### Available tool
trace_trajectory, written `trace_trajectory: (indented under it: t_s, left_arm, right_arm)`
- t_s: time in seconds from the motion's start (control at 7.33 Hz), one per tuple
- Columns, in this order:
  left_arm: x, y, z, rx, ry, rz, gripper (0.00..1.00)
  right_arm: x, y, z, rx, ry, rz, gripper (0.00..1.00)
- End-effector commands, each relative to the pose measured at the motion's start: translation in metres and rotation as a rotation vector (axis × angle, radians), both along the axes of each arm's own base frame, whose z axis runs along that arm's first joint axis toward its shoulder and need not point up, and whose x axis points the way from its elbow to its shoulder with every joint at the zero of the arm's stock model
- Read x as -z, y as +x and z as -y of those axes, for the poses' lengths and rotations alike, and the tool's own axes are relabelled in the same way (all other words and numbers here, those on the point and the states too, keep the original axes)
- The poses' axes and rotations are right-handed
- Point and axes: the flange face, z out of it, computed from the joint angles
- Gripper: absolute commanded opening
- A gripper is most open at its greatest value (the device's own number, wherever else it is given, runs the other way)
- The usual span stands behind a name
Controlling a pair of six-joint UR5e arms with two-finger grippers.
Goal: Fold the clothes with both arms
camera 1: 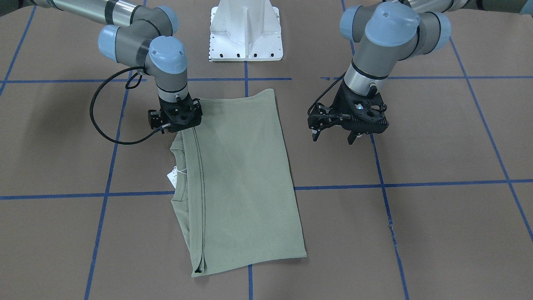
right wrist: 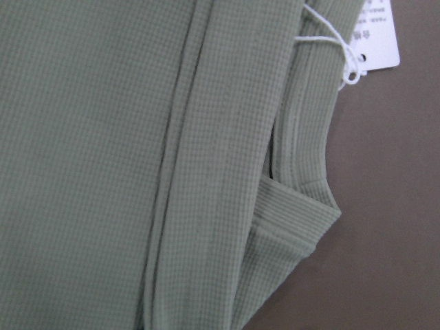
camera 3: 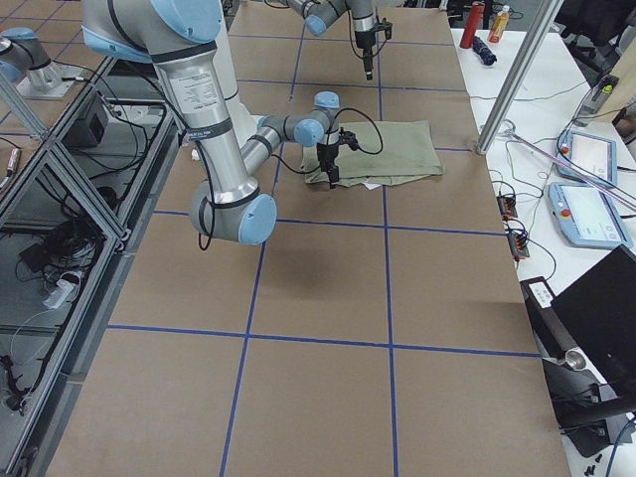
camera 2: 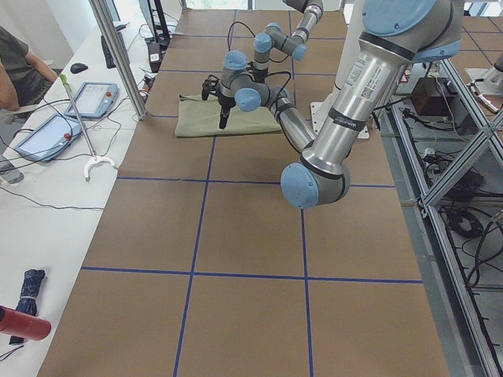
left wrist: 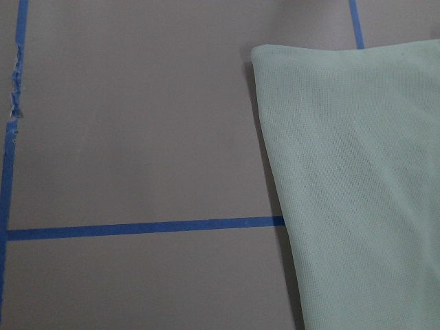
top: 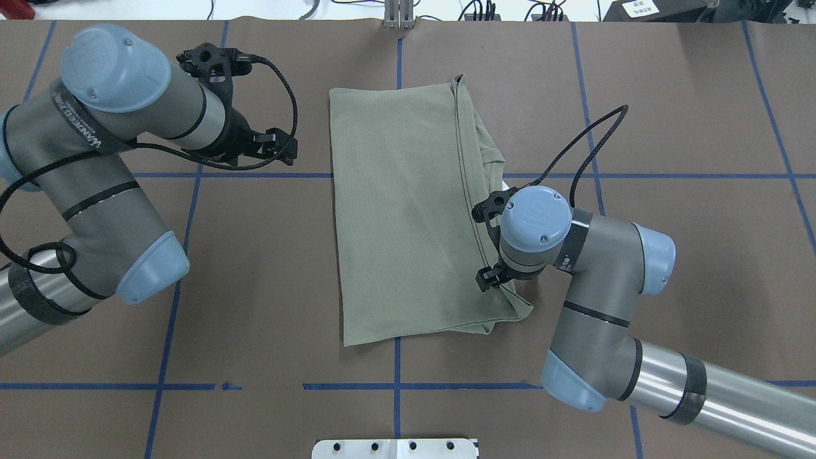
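Note:
The sage-green shirt (camera 1: 245,179) lies folded into a long flat rectangle on the brown table, its ribbed collar (camera 1: 180,173) and white neck tag (camera 1: 173,178) poking out along one long edge. My right gripper (camera 1: 181,127) points straight down on that edge, close to the robot-side corner and beside the collar; its fingertips are hidden under its own body. The right wrist view is filled with the hem, the collar (right wrist: 302,206) and the tag (right wrist: 378,38). My left gripper (camera 1: 333,137) hangs open and empty over bare table beyond the shirt's opposite long edge (left wrist: 275,179).
The white pedestal base (camera 1: 245,33) stands at the robot's side of the table. Blue tape lines (camera 1: 333,187) grid the brown surface. Tablets (camera 3: 586,209) and cables lie on a side bench, and a seated person (camera 2: 20,71) is at the far edge.

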Motion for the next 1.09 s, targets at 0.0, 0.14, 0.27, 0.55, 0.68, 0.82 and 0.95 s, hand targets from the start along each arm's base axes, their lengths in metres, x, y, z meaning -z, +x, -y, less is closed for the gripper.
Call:
trace_trajectory:
  t_s: [0.0, 0.14, 0.27, 0.55, 0.68, 0.82, 0.95]
  left_arm:
    - [0.0, 0.0, 0.0, 0.0, 0.0, 0.001, 1.0]
    - [-0.001, 0.001, 0.001, 0.001, -0.003, 0.001, 1.0]
    - [0.001, 0.002, 0.002, 0.003, -0.004, -0.001, 1.0]
    - [0.002, 0.008, 0.001, -0.001, -0.007, -0.006, 1.0]
    - [0.002, 0.009, 0.001, 0.0, -0.008, -0.008, 1.0]
    - [0.004, 0.01, 0.002, 0.0, -0.007, -0.009, 1.0]
    - [0.004, 0.01, 0.002, 0.0, -0.008, -0.008, 1.0]
  right_arm:
    - [-0.001, 0.007, 0.008, -0.013, -0.004, 0.001, 1.0]
    - [-0.002, 0.013, 0.015, -0.024, -0.006, 0.001, 1.0]
    - [-0.008, 0.018, 0.017, -0.013, 0.003, -0.006, 1.0]
    - [-0.029, 0.033, 0.02, -0.02, -0.006, -0.033, 1.0]
    - [-0.032, 0.039, 0.026, -0.022, -0.002, -0.037, 1.0]
    - [-0.043, 0.047, 0.029, -0.021, -0.002, -0.055, 1.0]
    - [-0.046, 0.051, 0.031, -0.027, -0.004, -0.057, 1.0]
